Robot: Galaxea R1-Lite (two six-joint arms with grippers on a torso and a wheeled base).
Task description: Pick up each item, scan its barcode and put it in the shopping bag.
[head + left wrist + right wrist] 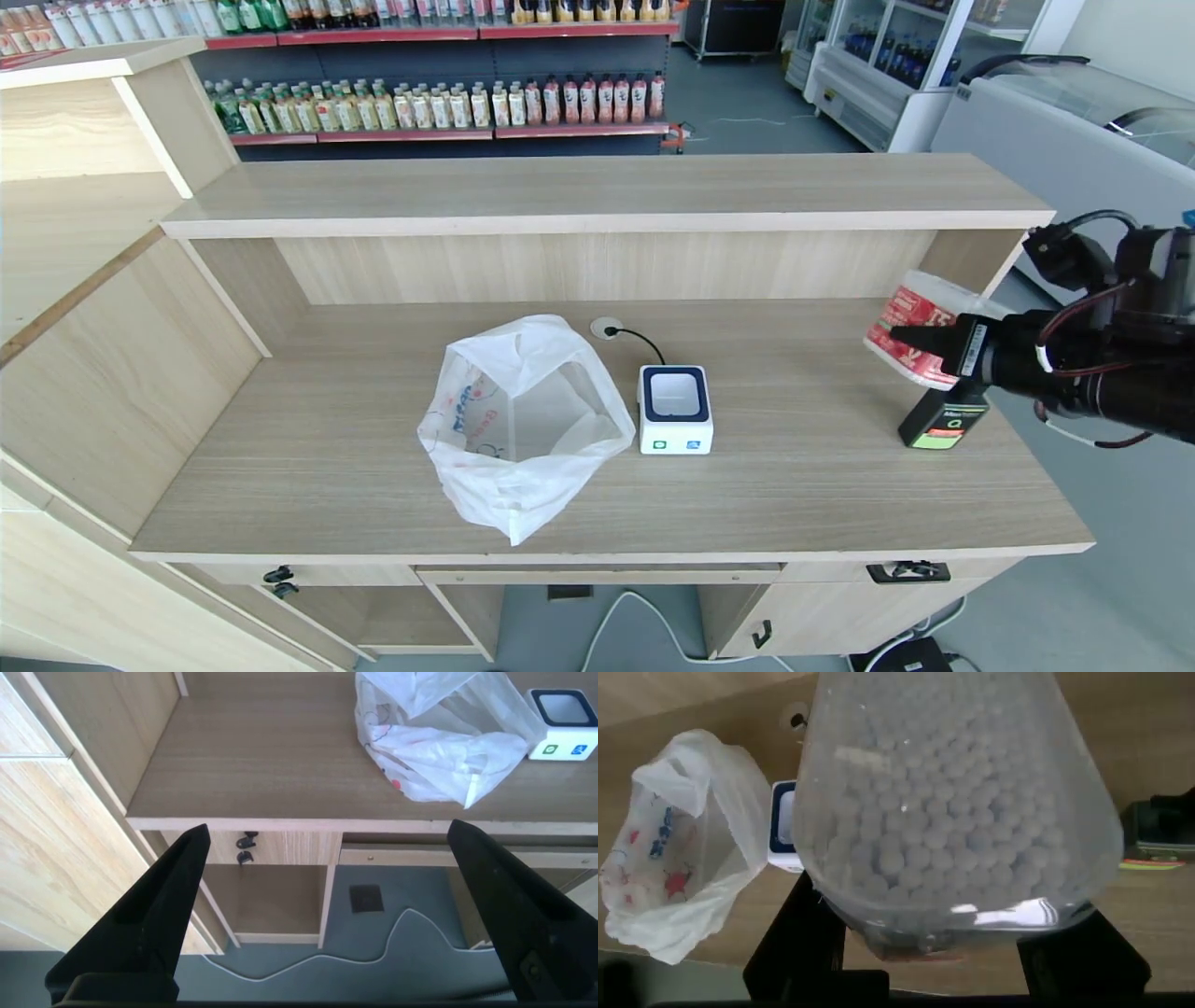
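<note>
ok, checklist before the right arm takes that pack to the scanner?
1. Grip: ok, right end effector shut on the pack.
2. Scanner window uncovered: ok.
3. Barcode side of the pack: cannot tell.
4. Shopping bag mouth open: ok.
5. Left end effector clear of the path: ok, open, off the front edge of the counter.
6. Clearance over the dark item standing by the pack: cannot tell.

The white shopping bag (523,420) is sporting red and blue print, the scanner (674,409) at its 3 o'clock is showing white with navy trim, and the pack (910,308) is looking red-and-white.
</note>
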